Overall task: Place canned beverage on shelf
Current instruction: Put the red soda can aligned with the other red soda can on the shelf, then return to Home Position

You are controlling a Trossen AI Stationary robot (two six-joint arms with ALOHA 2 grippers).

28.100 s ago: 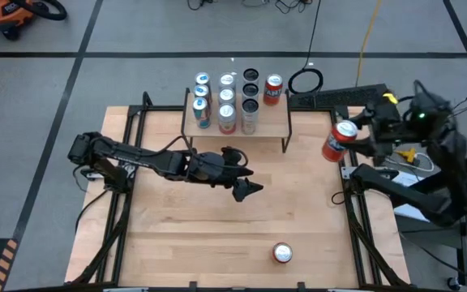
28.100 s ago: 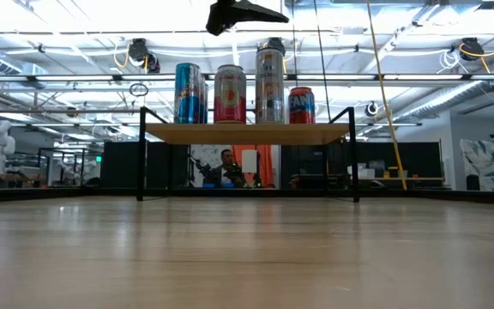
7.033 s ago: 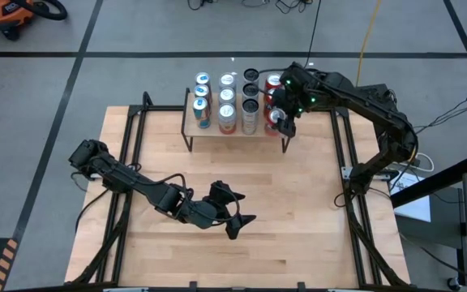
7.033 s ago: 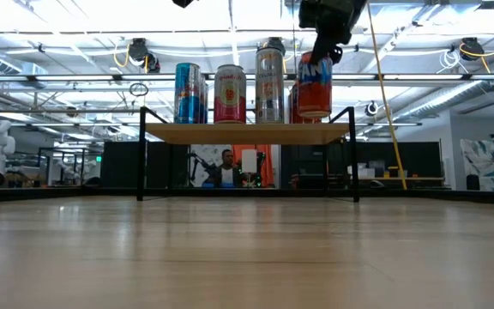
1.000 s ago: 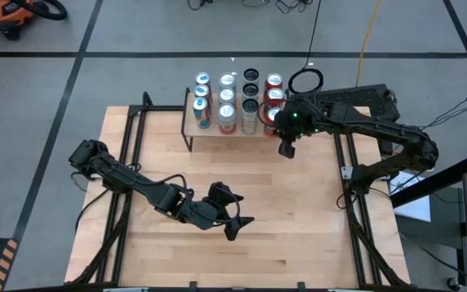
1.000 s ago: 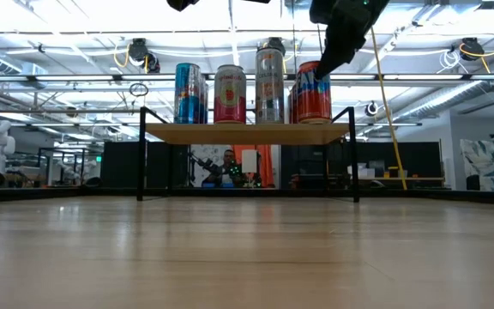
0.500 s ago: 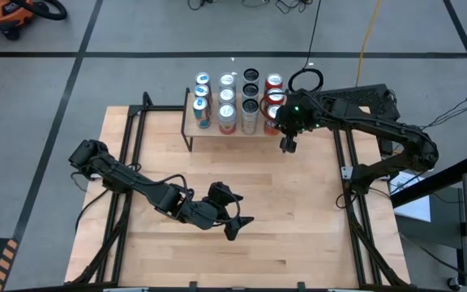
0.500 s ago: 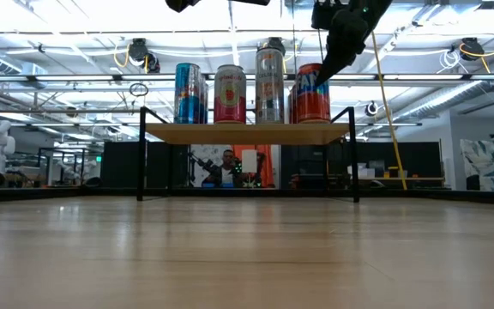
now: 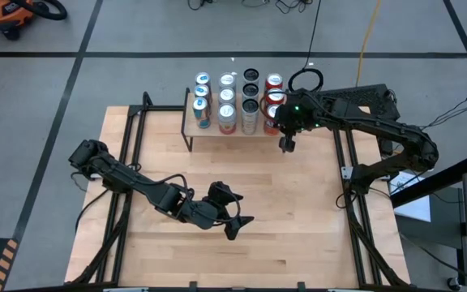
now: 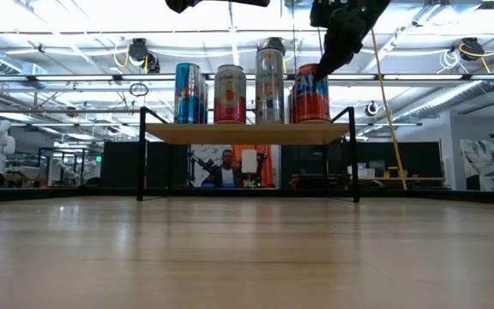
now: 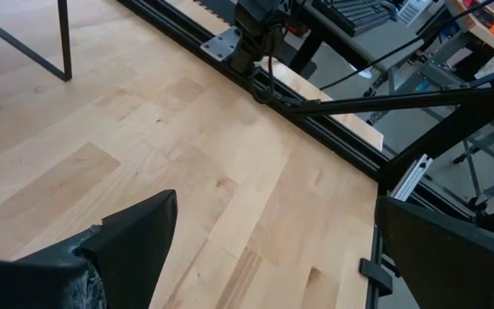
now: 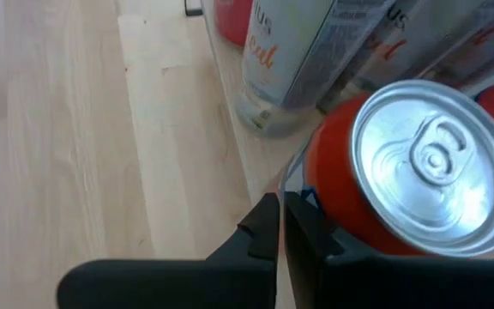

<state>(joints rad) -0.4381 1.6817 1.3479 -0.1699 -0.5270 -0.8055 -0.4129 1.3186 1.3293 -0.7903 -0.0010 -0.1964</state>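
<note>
The red can [image 12: 401, 172] stands on the shelf [image 10: 247, 133]. Right gripper [image 9: 288, 144] is closed and empty, beside it; left gripper [image 9: 237, 223] is open. Next: clear the arm without nudging the can

Right wrist view, top centre: the pale can [image 12: 286, 51] shows the letters "us". Low view: the red can [image 10: 312, 93] shows a partial "FA".

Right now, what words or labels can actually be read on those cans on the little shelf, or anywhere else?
"FA": start of a logo on the red can at the right end of the shelf, low view; the rest is not readable.
"us" and, below it, orange "eal": fragments on the tall pale can, right wrist view.
Blue can and pink can: print too blurred to read.
</note>
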